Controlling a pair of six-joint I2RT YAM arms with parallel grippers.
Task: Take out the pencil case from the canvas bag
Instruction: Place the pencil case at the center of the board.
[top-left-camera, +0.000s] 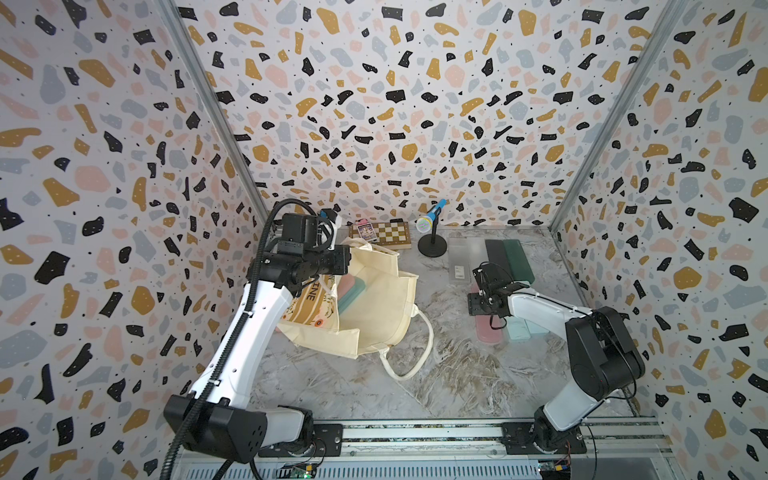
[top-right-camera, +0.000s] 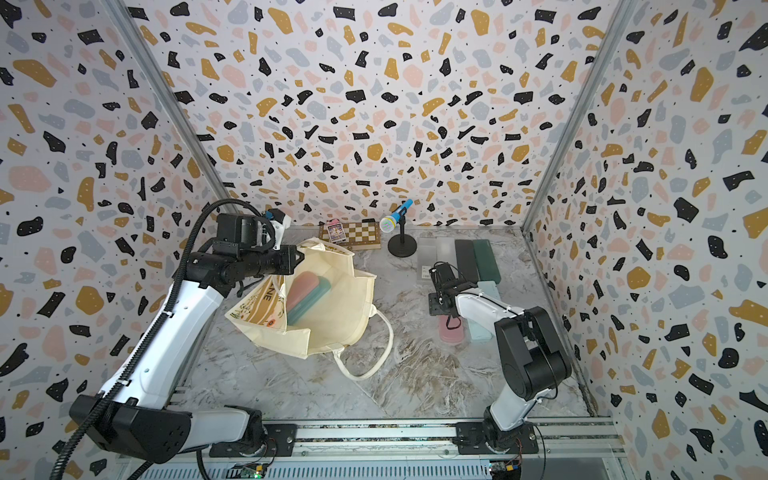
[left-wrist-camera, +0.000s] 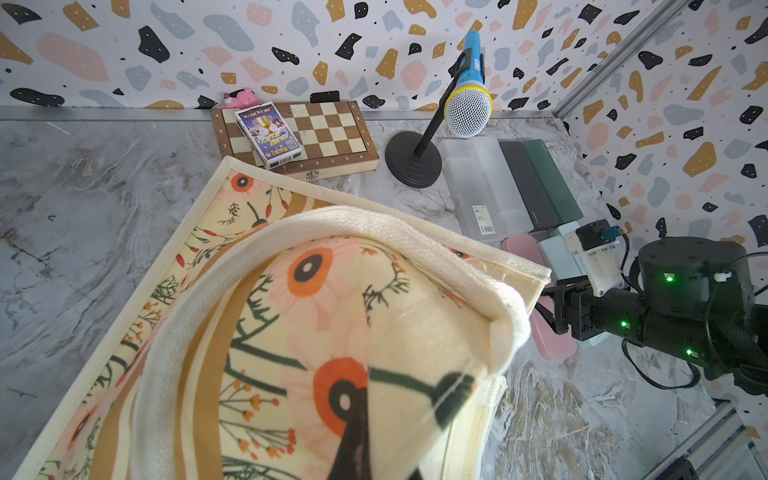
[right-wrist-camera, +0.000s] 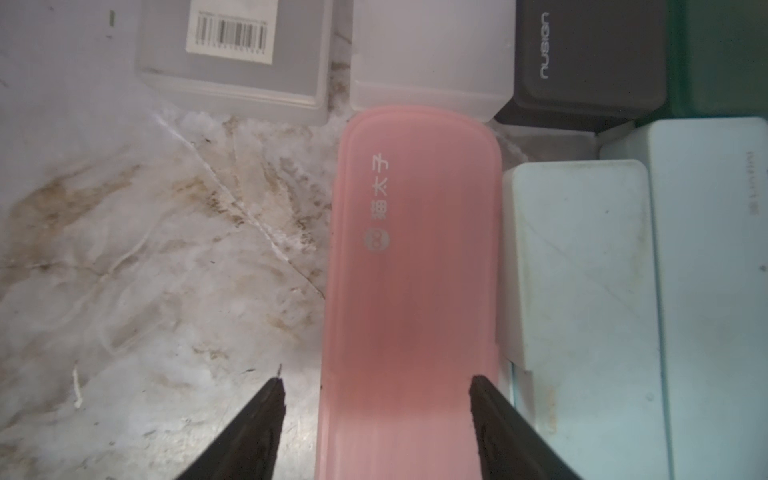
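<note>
The left gripper (top-right-camera: 297, 259) pinches the bag (top-right-camera: 336, 307) by its rim, baring the cases (top-right-camera: 306, 291) inside (pink, teal); the right gripper (right-wrist-camera: 376, 381) has its jaws wide astride a pink case (right-wrist-camera: 415, 257) on the tabletop (top-right-camera: 415, 374).

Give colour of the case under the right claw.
Pink case; right wrist view shows it best.

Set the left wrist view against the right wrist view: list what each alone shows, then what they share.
Left wrist only: the floral face of the canvas bag, chessboard, card box and microphone. Right wrist only: white lettering on the pink pencil case, with the right gripper open astride its end. Both: that pink case, the barcode-labelled clear case, the dark grey case, the marble table.
</note>
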